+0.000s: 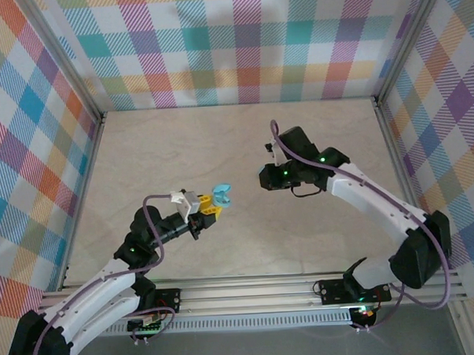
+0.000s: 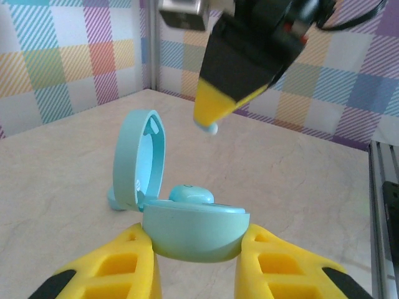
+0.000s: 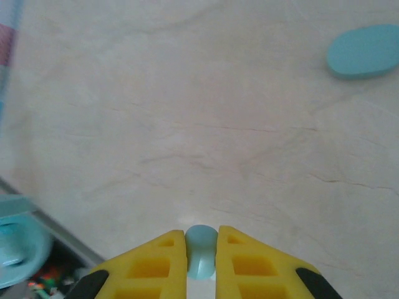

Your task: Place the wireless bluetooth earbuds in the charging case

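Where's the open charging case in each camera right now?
Top external: open charging case, centre, gripped by the left pincer.
Left wrist: bottom centre, lid up.
Right wrist: probably the light-blue shape at bottom-left edge.
Shared landmark: the right pincer pinching an earbud, to the right of the case.

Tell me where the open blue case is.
The open case is clamped in the left gripper, near the table's middle, just left of the earbud that the right gripper pinches.
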Robot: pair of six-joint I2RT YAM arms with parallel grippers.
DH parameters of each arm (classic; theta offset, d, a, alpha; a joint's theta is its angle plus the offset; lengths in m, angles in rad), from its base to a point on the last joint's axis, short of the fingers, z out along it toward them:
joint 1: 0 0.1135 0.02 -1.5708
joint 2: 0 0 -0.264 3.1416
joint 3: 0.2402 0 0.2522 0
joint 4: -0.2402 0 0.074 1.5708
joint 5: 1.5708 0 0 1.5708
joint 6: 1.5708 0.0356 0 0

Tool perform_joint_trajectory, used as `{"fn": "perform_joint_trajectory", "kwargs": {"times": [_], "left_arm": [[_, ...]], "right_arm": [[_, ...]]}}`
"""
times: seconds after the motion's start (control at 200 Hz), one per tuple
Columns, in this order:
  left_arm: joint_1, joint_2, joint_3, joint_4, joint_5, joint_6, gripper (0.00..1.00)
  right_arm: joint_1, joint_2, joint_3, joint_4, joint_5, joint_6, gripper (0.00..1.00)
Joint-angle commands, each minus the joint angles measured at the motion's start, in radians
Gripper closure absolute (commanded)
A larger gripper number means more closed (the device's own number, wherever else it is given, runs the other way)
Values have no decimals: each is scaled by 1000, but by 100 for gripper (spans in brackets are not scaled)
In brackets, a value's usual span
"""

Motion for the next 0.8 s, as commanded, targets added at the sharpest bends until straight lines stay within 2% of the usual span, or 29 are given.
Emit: {"fn": "perform_joint_trajectory", "kwargs": {"times": [0.0,0.225,0.355,0.495,0.795], "left_arm": [[-31,45,30,144,-1,46,100],[-53,133,87,164,-4,59,100],[-53,133,96,145,-13,48,100],[-53,103,80,167,-18,25,100],[-53,64,71,246,-65,-13,100]], "right_arm": [[-1,-75,-23,70,-102,107,87],[0,-156,-93,241,-227,243,87],[1,-162,-142,316,-274,288,86],[4,-156,-203,497,-375,433,86],[96,-188,-150,546,-299,461,86]]}}
